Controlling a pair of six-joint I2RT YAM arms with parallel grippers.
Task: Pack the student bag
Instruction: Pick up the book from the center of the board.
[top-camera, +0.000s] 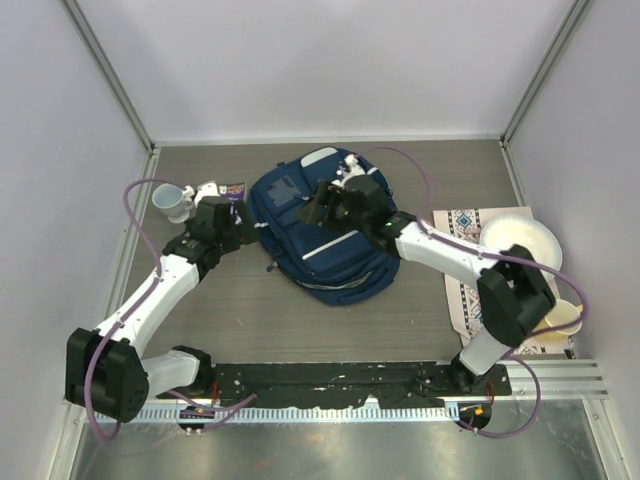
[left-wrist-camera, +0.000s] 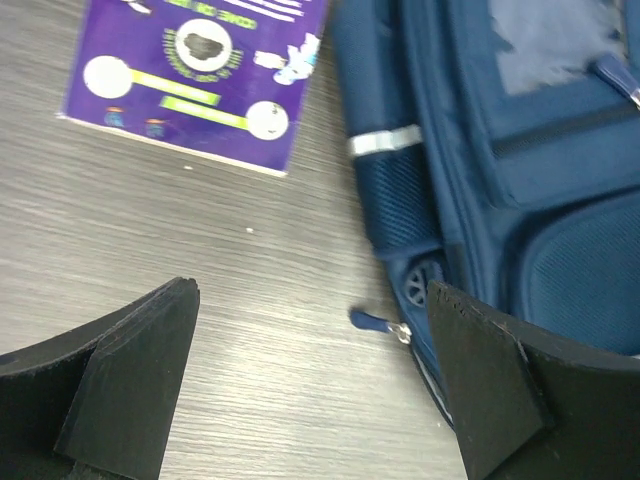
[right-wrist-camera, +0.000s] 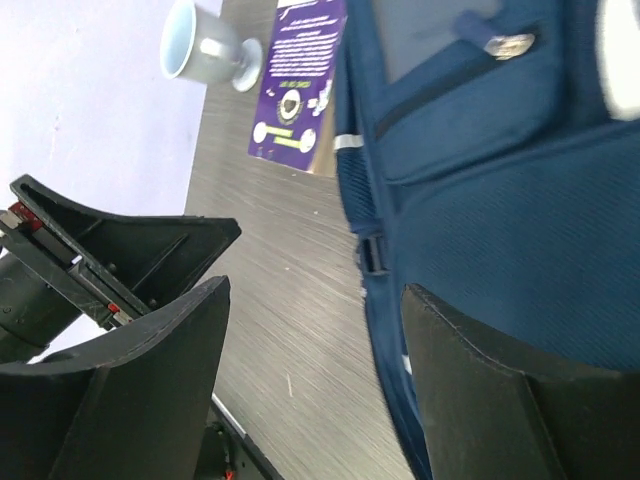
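Lying mid-worktop (top-camera: 300, 320), student bag (top-camera: 345, 265) is pointing long axis far-to-near. Left end effector (left-wrist-camera: 312, 370) is hovering wide open, empty, at bag's left flank, zipper pull (left-wrist-camera: 378, 322) sitting between fingers (left-wrist-camera: 130, 380); right end effector (right-wrist-camera: 315, 380) is hovering open, empty, above bag.

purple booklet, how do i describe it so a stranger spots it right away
Start at the navy backpack in the middle of the table and look just off its left side. Between it and the pale cup lies a flat booklet, the only purple thing there, with white and yellow print.
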